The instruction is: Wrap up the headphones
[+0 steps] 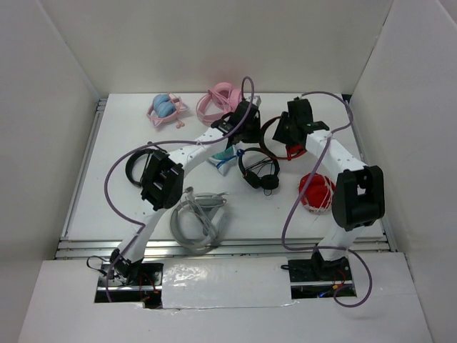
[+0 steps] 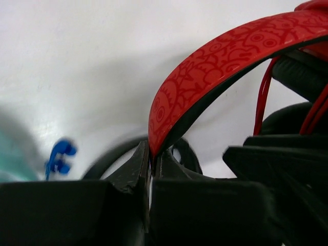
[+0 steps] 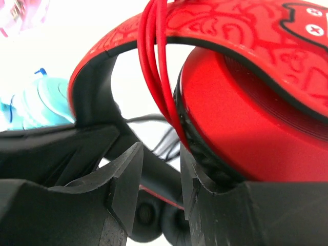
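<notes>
Since both arms reach to the far middle of the table [image 1: 121, 136], the work sits there, with walls closing the back and both sides. The headphones [image 1: 293, 152] lie between the two grippers, just beyond a small black pair [image 1: 258, 171].

The left gripper [image 2: 150, 154] is pressed together on the lower end of the red headband [image 2: 215, 66], pinching its edge. This looks like an anchor hold, keeping the frame from turning while the other arm winds. The right gripper [image 3: 160, 154] stands just under the glossy red cup [image 3: 246, 118] with its jaws apart and nothing clamped between them. The thin red cable [image 3: 156, 66] runs in several loops over the headband and down beside the cup, passing close behind one finger, so part of the winding seems done; how much loose cable is left I cannot tell.

Room is tight. The black pair, a teal object [image 1: 225, 158] and a pink pair [image 1: 218, 100] crowd the near and left sides, and a red pair with white cord [image 1: 316, 191] lies near the right arm. The freest space for swinging the cable looks to be upward and toward the back right corner.
</notes>
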